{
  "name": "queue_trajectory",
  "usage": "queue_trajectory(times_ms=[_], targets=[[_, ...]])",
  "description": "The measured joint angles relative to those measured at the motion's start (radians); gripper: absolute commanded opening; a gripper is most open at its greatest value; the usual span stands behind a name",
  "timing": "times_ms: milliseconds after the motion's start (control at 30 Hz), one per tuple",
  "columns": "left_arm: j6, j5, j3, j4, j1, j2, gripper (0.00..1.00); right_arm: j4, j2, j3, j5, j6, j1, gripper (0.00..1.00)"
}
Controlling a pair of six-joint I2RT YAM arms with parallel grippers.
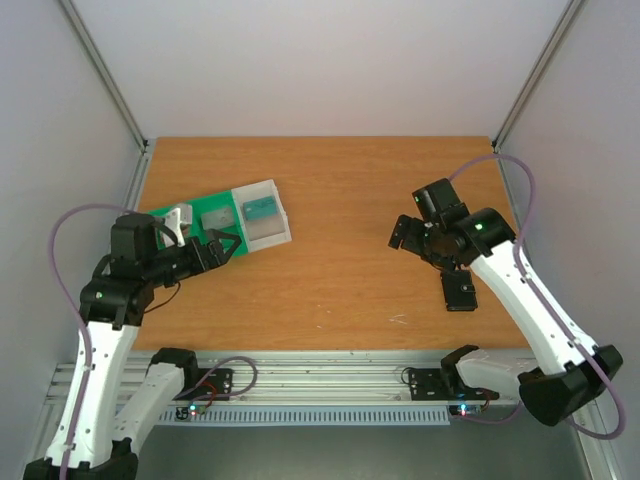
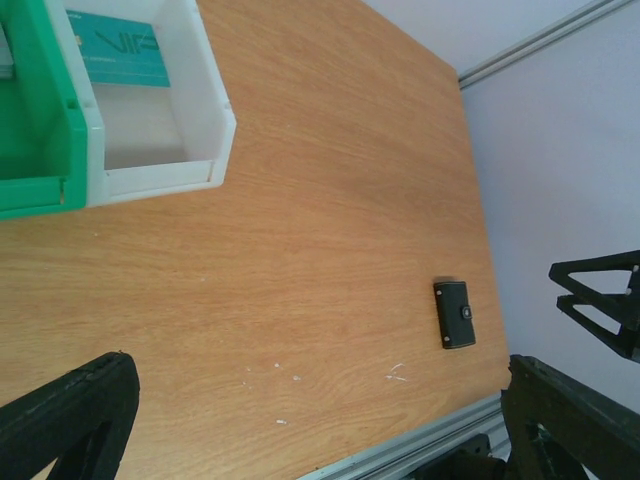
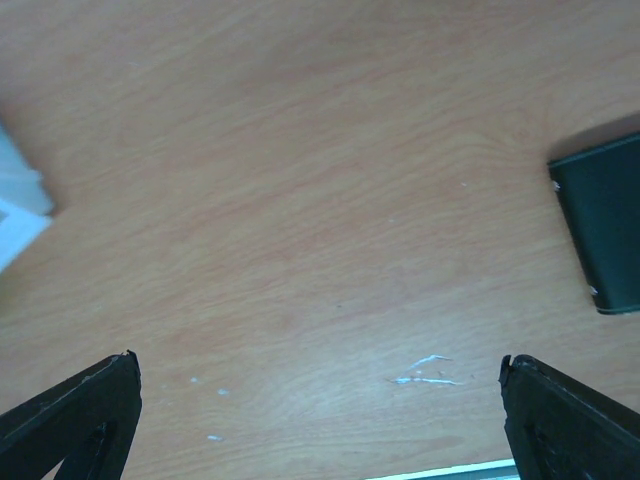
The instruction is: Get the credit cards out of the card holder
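The card holder (image 1: pixel 460 292) is a flat black wallet lying shut on the wooden table near its front right; it also shows in the left wrist view (image 2: pixel 455 313) with its snap tab up, and at the right edge of the right wrist view (image 3: pixel 602 225). A teal credit card (image 1: pixel 260 208) lies in the clear-white box (image 1: pixel 282 215); it also shows in the left wrist view (image 2: pixel 120 45). My left gripper (image 1: pixel 222 247) is open and empty beside the box. My right gripper (image 1: pixel 403 233) is open and empty, above the table to the left of and beyond the card holder.
A green compartment tray (image 1: pixel 160 215) lies at the left with the white box (image 2: pixel 215 110) against its right end; a greyish card-like piece (image 1: pixel 218 219) lies in the tray. The table's front edge with a metal rail (image 1: pixel 330 362) runs close in front of the card holder.
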Motion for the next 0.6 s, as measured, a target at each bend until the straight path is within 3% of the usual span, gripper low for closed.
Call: queue_trajectory(times_ms=[600], targets=[[0.122,0.013,0.006,-0.016,0.002,0.024,0.99,0.056,0.214,-0.230,0.037,0.093,-0.329,0.98]])
